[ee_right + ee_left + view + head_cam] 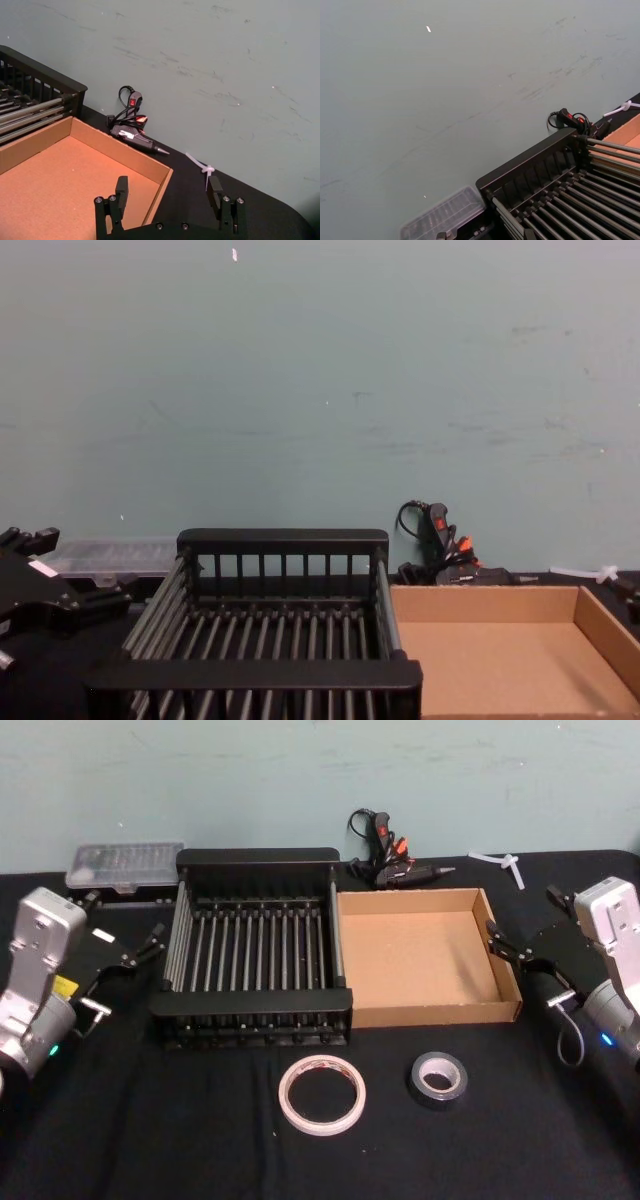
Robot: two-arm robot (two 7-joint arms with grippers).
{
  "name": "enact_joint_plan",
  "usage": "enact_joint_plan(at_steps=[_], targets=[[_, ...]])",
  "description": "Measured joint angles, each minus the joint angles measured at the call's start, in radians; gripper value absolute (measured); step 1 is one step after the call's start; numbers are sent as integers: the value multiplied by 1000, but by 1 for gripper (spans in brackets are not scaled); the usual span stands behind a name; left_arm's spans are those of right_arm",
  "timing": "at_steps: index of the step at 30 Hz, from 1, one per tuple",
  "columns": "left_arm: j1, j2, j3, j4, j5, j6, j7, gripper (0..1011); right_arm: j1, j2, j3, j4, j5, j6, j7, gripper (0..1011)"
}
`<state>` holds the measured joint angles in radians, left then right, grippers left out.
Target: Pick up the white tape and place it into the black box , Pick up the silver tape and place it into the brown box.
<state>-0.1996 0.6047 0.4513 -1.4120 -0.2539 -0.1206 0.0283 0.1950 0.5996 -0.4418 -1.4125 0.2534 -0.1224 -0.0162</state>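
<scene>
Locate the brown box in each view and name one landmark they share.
Head: brown box centre-right, beside the black box.
Left wrist: corner at the right edge.
Right wrist: lower left.
Chest: lower right.
Shared landmark: glue gun behind it.

Cropped and unreadable bits
Brown box point(520, 660) ran off the chest view's bottom edge; clear case point(442, 216) was blurred, contents unreadable; left claw point(125, 963) finger gap unclear.

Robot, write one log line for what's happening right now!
stage: nothing picked yet | white tape: on table | silver tape: on table | black box: empty | brown box: empty | left gripper: open | right gripper: open
</scene>
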Motion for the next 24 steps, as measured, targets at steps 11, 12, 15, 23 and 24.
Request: enact_joint_plan(at_steps=[11,12,15,23,24], targets=[[0,0,0,0,0,0,0,1001,-42,3,41,-56,26,23,46,1002],[0,0,0,0,0,0,0,1001,-48,5,45,-64,29,27,50,1002],[0,0,0,0,0,0,0,1001,-78,13,63,-107,46,44,62,1000],[0,0,0,0,0,0,0,1001,-145,24,106,-200,102,87,94,1002],[0,0,0,0,0,0,0,1001,-152,24,111,-210,112,96,98,1002]])
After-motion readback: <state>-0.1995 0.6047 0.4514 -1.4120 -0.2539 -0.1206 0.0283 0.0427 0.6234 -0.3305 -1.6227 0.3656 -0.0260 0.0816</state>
